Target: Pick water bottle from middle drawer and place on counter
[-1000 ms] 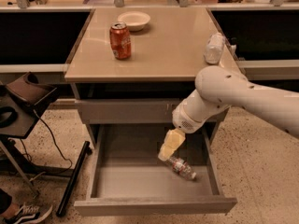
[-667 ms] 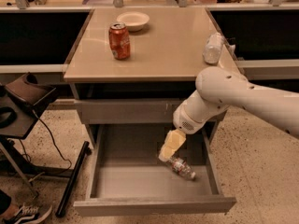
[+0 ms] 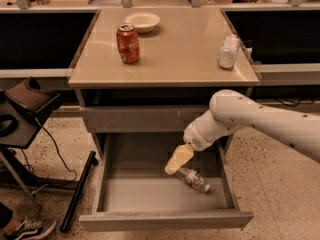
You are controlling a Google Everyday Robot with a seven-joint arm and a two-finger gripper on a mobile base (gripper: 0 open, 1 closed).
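Gripper (image 3: 172, 168), its opening impossible to tell, hangs in the middle drawer (image 3: 165, 220) just left of the water bottle (image 3: 196, 179), which lies far-left to near-right.

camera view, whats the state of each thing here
middle drawer, pulled open
water bottle, lying on its side on the drawer floor
claw, low inside the drawer, beside the bottle
soda can, upright on the counter
frosted bottle, lying on the counter
bowl, upright on the counter

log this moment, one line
middle drawer: open | water bottle: lying inside | gripper: in drawer beside bottle | counter: water bottle not yet there
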